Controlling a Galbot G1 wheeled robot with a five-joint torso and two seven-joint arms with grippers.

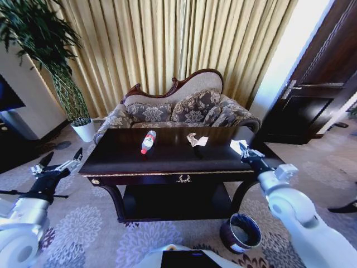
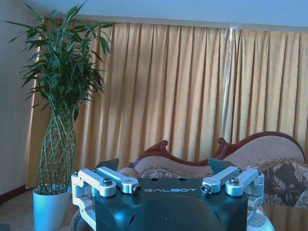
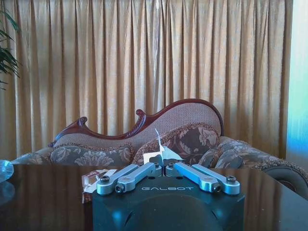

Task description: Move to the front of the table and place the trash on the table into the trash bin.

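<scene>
The dark glossy table [image 1: 167, 157] stands straight ahead. A clear bottle [image 1: 148, 142] with a red label lies on it left of centre. The crumpled white paper wad [image 1: 195, 139] sits right of centre. My right gripper [image 1: 245, 149] is shut, hovering over the table's right end with a white scrap of paper [image 1: 236, 146]. From the right wrist, its fingertips [image 3: 161, 167] pinch that scrap [image 3: 161, 153], with the wad [image 3: 94, 178] farther off. My left gripper [image 1: 61, 165] hangs open off the table's left end, its fingers spread wide [image 2: 164, 166]. The dark round trash bin [image 1: 230, 237] stands on the carpet at the front right.
A patterned sofa [image 1: 184, 109] stands against gold curtains behind the table. A tall plant in a white pot [image 1: 85, 130] is at the back left, and a dark door [image 1: 312, 95] at the right. Patterned carpet surrounds the table.
</scene>
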